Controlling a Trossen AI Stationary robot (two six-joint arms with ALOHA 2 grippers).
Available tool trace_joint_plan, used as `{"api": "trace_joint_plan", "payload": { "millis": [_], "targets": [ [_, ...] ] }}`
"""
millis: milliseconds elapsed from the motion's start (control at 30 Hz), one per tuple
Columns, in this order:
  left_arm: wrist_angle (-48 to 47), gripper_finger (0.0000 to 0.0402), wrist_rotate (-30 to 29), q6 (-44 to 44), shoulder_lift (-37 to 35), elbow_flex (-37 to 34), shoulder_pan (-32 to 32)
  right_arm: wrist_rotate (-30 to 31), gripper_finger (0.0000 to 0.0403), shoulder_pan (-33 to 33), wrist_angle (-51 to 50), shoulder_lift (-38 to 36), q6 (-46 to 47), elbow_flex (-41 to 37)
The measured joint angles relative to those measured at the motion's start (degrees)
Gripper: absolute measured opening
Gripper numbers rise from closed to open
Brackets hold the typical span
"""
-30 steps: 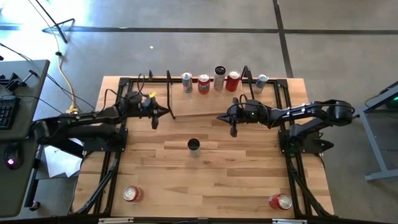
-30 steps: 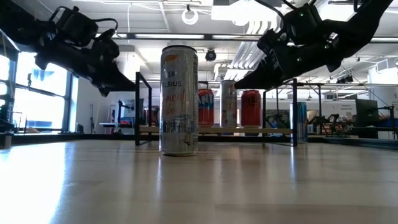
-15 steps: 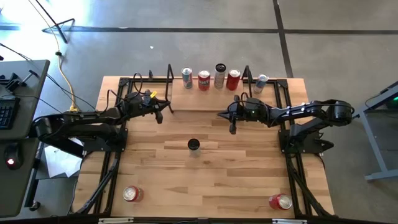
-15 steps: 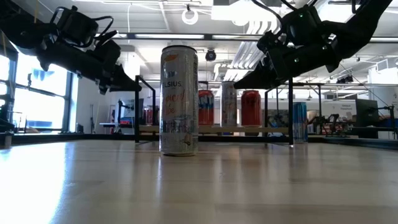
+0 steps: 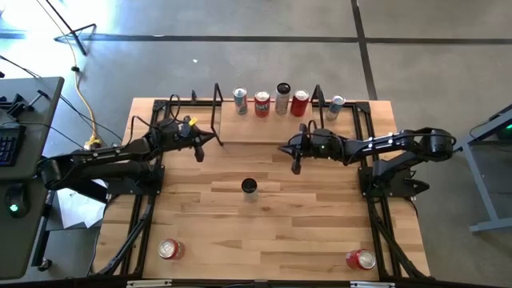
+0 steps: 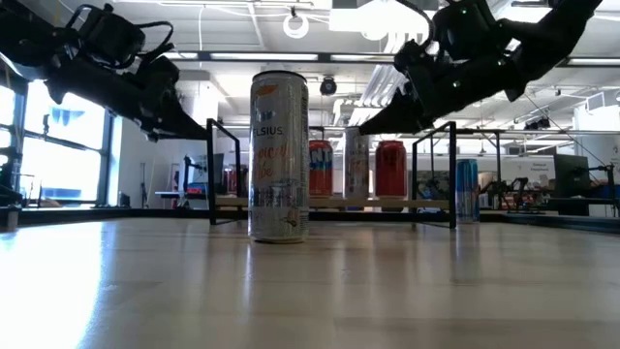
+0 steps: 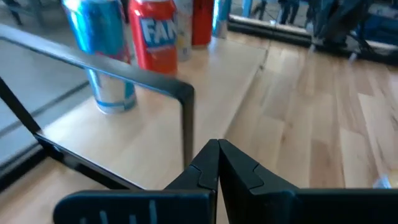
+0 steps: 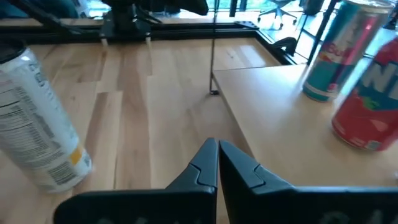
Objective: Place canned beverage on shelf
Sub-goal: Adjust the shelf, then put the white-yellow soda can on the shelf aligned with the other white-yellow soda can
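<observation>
Two arms reach in from the sides of the high view toward the upper middle of the frame, each stretched out low and nearly level over the surface [image 5: 320, 232]. The left tool [image 5: 216, 142], its fingers pressed together and empty, sits at the left end of the shelf [image 5: 264, 130], beside the black rod frame there. The right tool [image 5: 283, 150], likewise closed on nothing, points at the shelf's front edge right of centre. Four cans stand in a row along the shelf's far side: a silver one [image 5: 241, 102], a red one [image 5: 262, 105], a tall pale one [image 5: 282, 99] and another red one [image 5: 299, 103]; a blue can [image 5: 336, 106] stands just past its right end. One tall white can [image 5: 249, 188] stands alone mid-frame, apart from both tools. Two red cans [image 5: 169, 250] [image 5: 360, 259] stand at the lower left and lower right of the frame.
</observation>
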Motion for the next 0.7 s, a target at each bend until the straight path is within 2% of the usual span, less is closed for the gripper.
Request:
{"api": "trace_joint_plan", "payload": {
  "millis": [200,267,400,567,700],
  "targets": [
    [-1.8,0.0000,1.8,0.0,-0.3,0.0,-2.0,1.0,0.0000,2.8,-3.8,0.0,0.2,3.2],
    [-2.3,0.0000,1.9,0.0,-1.0,0.0,-3.6,3.5,0.0000,4.3,-6.0,0.0,0.3,4.7],
    [-2.3,0.0000,2.1,0.0,-2.6,0.0,-7.7,9.5,0.0000,8.0,-10.8,0.0,3.6,7.7],
    [-2.3,0.0000,2.2,0.5,-4.4,0.0,-13.4,19.9,0.0002,15.2,-11.2,0.0,9.7,8.7],
    [-2.0,0.0000,2.1,0.5,-4.5,-0.2,-17.9,29.0,0.0029,22.4,-10.6,1.5,15.7,8.8]
  ]
}}
